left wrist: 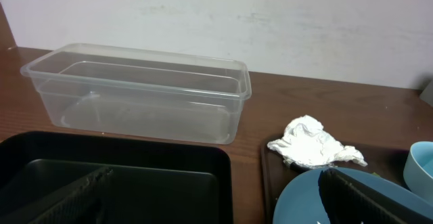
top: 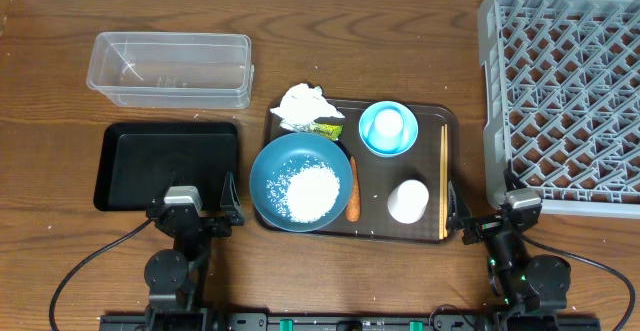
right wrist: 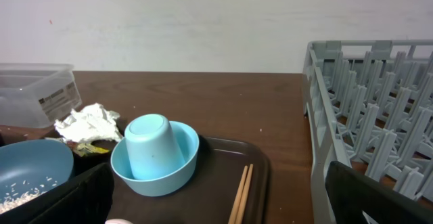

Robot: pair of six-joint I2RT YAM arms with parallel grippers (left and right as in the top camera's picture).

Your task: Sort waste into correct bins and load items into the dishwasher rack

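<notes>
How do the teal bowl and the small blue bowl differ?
Size: the teal bowl is clearly larger than the small bowl.
Colour: the teal bowl is darker, while the small bowl is light blue.
Contents: the teal bowl holds rice, while the small bowl holds an upside-down light-blue cup.
Shared: both are round and sit upright on the brown tray.

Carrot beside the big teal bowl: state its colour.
Orange; the carrot shows best in the overhead view, lying on the brown tray.
</notes>
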